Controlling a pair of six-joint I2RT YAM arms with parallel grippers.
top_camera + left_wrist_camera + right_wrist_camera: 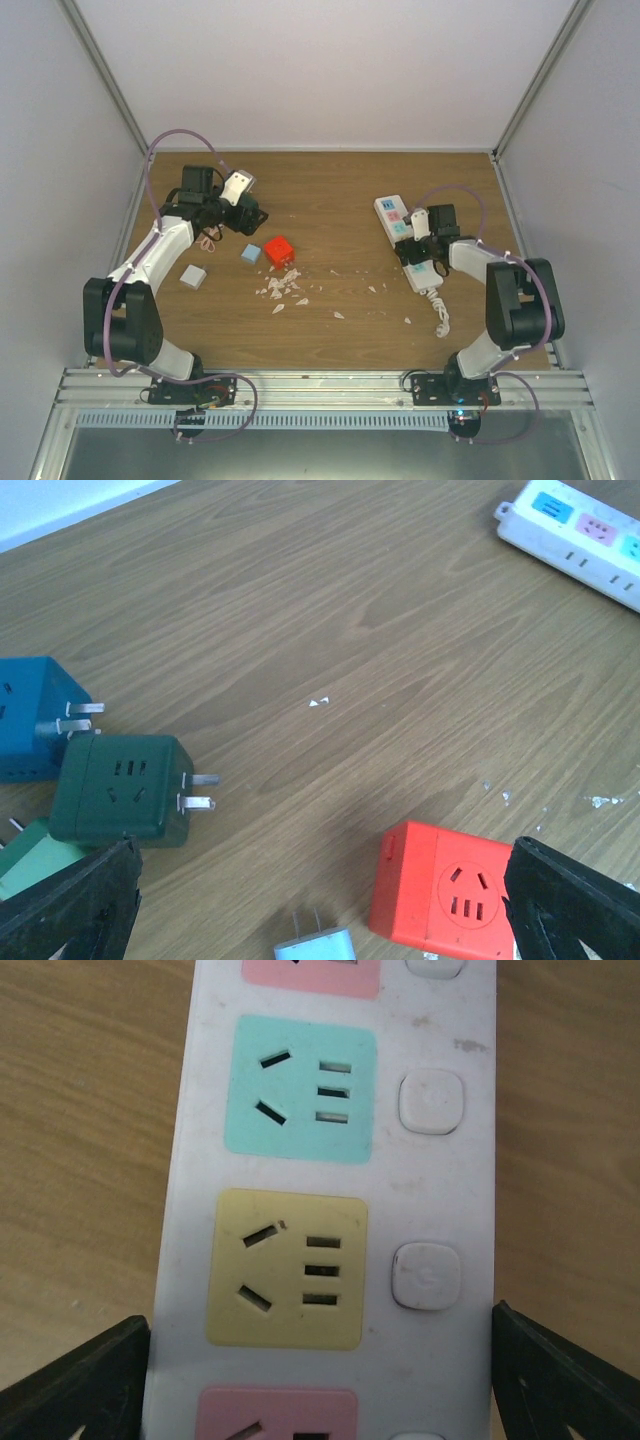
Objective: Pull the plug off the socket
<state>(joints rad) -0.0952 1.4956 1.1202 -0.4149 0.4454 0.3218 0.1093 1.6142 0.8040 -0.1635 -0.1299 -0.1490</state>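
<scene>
The socket, a long white power strip [393, 218] with pastel outlet faces, lies at the right of the table, and its coiled cord [438, 312] trails toward me. My right gripper [420, 250] is open just above it, one finger on each side of the strip [440, 1080]. The green, yellow and pink faces in the right wrist view are empty, with no plug in them. My left gripper [245, 212] is open and empty at the far left. In its wrist view it [320, 885] hovers over loose plugs. The strip's end [585, 535] shows far off.
Near the left gripper lie a red cube adapter [450, 895], a light blue plug [318, 948], a dark green cube plug [120, 790] and a blue cube [35, 715]. White scraps [282, 288] lie mid-table. A white block [237, 186] sits by the left wrist.
</scene>
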